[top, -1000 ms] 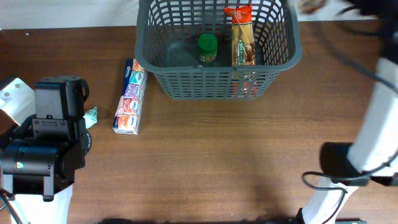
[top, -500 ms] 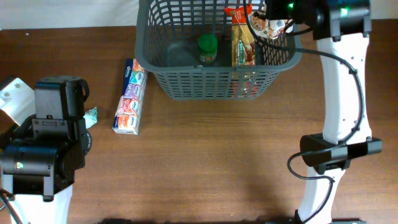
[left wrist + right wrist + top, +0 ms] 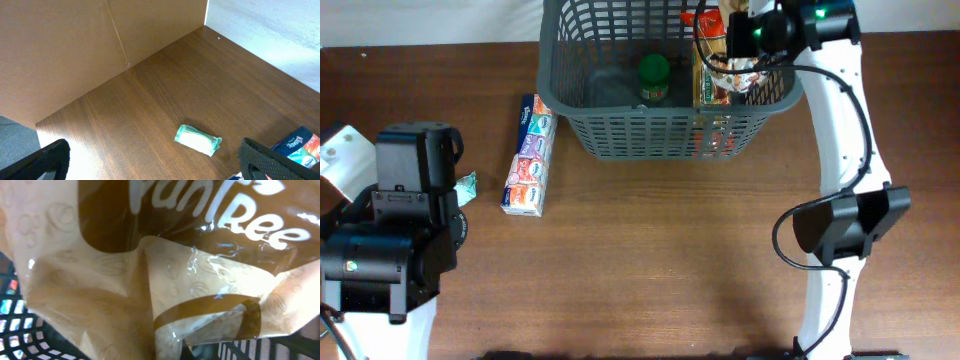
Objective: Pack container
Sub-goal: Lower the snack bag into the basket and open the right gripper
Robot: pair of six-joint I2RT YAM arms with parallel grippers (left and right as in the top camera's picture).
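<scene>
Crinkled tan-brown bag (image 3: 150, 280) fills view; grey container (image 3: 30, 342) lattice beneath

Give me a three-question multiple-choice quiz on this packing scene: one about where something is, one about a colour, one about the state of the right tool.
1. Where is the green-lidded jar? A inside the container; B left of it; C in front of it.
2. What colour is the container? A dark grey; B red; C white.
3. The right tool is: A open and empty; B shut on a brown and cream bag; C open around the jar.

Answers: A, the overhead view shows the jar on the container's floor. A, its lattice sides are dark grey. B, the bag fills the right wrist view.
</scene>
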